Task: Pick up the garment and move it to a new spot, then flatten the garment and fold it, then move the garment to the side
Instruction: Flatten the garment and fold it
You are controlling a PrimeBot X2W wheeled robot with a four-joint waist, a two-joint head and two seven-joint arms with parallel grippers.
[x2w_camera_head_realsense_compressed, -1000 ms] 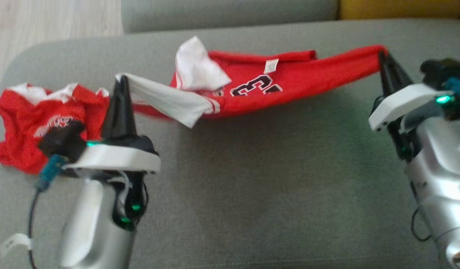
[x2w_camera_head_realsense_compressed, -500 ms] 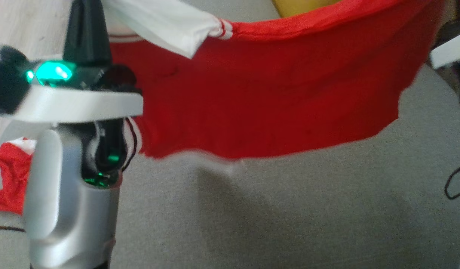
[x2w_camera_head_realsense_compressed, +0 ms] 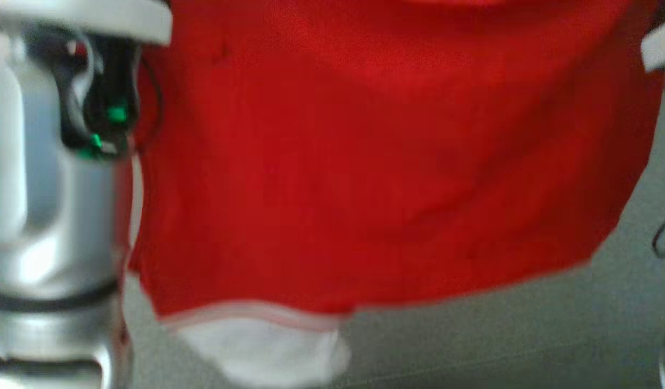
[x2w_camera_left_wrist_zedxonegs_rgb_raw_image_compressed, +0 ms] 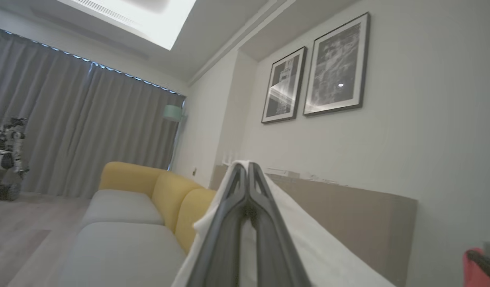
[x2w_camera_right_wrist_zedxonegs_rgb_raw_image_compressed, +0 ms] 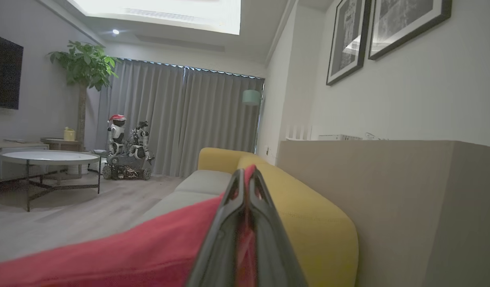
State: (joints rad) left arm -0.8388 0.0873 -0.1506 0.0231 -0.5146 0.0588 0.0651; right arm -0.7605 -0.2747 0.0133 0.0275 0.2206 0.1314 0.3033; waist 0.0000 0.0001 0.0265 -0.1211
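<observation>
The red shirt (x2w_camera_head_realsense_compressed: 365, 162) hangs in the air over the grey sofa (x2w_camera_head_realsense_compressed: 527, 335), the left gripper (x2w_camera_left_wrist_zedxonegs_rgb_raw_image_compressed: 247, 167) pinched tight on its white part and the right gripper (x2w_camera_right_wrist_zedxonegs_rgb_raw_image_compressed: 245, 175) on its red edge, so picking up looks done, while laying down, flattening, folding and moving aside are left.

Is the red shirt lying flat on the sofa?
No, the red shirt hangs above the grey sofa, pinched by the left pincer and the right pincer.
</observation>
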